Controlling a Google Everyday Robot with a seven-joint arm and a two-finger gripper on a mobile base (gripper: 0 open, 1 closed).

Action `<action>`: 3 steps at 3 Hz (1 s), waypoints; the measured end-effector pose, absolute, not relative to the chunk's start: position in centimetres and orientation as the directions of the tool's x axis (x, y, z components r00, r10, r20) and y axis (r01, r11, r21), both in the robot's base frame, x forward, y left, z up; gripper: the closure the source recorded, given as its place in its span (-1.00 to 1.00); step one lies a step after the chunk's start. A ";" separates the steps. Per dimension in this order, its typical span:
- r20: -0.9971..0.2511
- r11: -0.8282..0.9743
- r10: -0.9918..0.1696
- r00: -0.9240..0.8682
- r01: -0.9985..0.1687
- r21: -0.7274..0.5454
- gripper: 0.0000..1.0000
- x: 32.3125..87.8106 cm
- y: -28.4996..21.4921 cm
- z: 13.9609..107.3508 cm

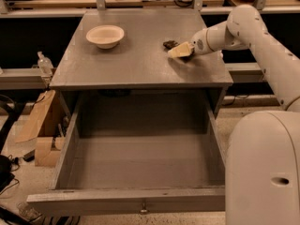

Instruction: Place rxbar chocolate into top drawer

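On cabinet top [136, 67] | rxbar chocolate [169, 44] just beside end effector [180, 51], far-left | grip: cannot tell

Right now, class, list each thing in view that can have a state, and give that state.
top drawer: pulled open, nothing visible inside.
rxbar chocolate: lying on the cabinet top, not in the drawer.
bowl: upright on the cabinet top.
end effector: low over the cabinet top's right side, beside the bar.
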State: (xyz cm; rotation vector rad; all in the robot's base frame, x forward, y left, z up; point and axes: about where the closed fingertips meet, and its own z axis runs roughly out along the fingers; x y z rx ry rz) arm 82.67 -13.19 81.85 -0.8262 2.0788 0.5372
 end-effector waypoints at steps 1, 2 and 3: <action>-0.813 0.694 -0.367 -0.452 -0.715 0.084 0.42 82.7 -13.2 82.4; -0.813 0.694 -0.367 -0.452 -0.715 0.084 0.92 82.7 -13.2 82.6; -0.813 0.694 -0.367 -0.452 -0.715 0.084 1.00 82.7 -13.2 82.8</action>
